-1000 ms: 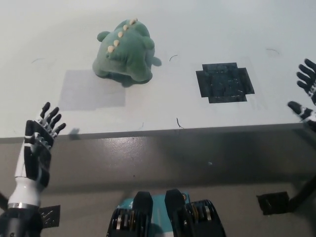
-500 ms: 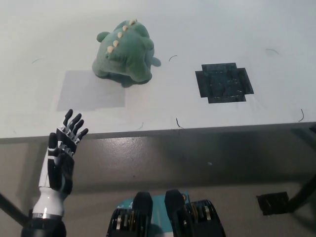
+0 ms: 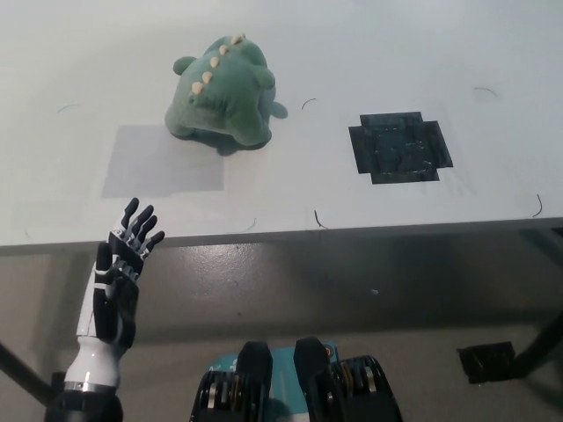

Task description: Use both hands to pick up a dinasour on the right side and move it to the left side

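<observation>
Only 1 hand is seen: the white left hand, empty with fingers spread, below the table edge. The dinosaur sits well beyond it, beside a grey patch. With the right hand out of view, a one-sided push could topple the toy

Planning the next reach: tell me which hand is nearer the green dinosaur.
Left. The left hand sits open at the table edge, below-left of the dinosaur. The right hand is out of view.

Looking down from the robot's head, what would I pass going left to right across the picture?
White left hand → grey square patch → green dinosaur → black cross-shaped mark, all but the hand on the white table.
</observation>
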Controlling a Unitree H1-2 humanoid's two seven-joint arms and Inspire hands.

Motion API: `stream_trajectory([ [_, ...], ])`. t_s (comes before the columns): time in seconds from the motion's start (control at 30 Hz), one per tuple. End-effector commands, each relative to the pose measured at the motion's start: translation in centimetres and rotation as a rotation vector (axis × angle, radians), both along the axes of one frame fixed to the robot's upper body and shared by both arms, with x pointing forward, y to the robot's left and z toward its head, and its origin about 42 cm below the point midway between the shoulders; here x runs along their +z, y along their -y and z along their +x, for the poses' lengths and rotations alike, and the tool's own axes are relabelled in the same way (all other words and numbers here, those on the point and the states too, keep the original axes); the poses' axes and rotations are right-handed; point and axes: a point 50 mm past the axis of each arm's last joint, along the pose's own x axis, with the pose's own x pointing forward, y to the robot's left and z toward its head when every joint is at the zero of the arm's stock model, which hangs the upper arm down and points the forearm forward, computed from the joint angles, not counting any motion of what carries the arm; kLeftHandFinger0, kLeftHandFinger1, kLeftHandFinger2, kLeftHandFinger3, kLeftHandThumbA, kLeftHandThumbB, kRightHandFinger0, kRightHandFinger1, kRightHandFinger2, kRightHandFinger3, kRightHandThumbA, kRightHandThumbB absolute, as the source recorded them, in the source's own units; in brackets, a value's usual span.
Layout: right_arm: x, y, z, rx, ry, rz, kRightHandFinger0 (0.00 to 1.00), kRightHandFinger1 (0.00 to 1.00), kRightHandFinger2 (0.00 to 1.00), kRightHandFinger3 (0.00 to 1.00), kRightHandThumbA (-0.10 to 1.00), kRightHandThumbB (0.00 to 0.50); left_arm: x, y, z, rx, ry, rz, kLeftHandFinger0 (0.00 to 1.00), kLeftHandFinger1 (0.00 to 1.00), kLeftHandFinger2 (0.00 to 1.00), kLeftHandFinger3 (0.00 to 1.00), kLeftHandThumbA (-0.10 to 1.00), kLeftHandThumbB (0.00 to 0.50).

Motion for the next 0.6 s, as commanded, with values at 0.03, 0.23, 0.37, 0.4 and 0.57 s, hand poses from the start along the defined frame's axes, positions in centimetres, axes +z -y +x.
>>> stream_trajectory([
  [0.03,1.62,0.04,0.39,-0.011,0.101,0.004,1.0,1.0,1.0,1.0,1.0,0.353,1.75,-0.81,0.72,-0.01,0.074,-0.01,1.0,1.0,1.0,1.0,1.0,0.433],
  [0.23,1.6,0.11,0.53,-0.013,0.103,0.013,1.0,1.0,1.0,1.0,1.0,0.346,1.81,-0.98,0.91,-0.017,0.062,-0.01,1.0,1.0,1.0,1.0,1.0,0.435],
  [0.37,1.52,0.06,0.53,-0.015,0.099,0.015,1.0,1.0,1.0,1.0,1.0,0.357,1.74,-1.05,0.89,-0.018,0.053,-0.004,1.0,1.0,1.0,1.0,1.0,0.436],
  [0.4,1.47,0.07,0.52,-0.017,0.099,0.014,1.0,1.0,1.0,1.0,1.0,0.354,1.67,-1.08,0.92,-0.018,0.052,-0.003,1.0,1.0,1.0,1.0,1.0,0.434],
  [0.57,1.34,0.13,0.57,-0.018,0.103,0.012,1.0,1.0,1.0,1.0,1.0,0.335,1.56,-1.06,0.96,-0.018,0.051,-0.001,1.0,1.0,1.0,1.0,1.0,0.44],
])
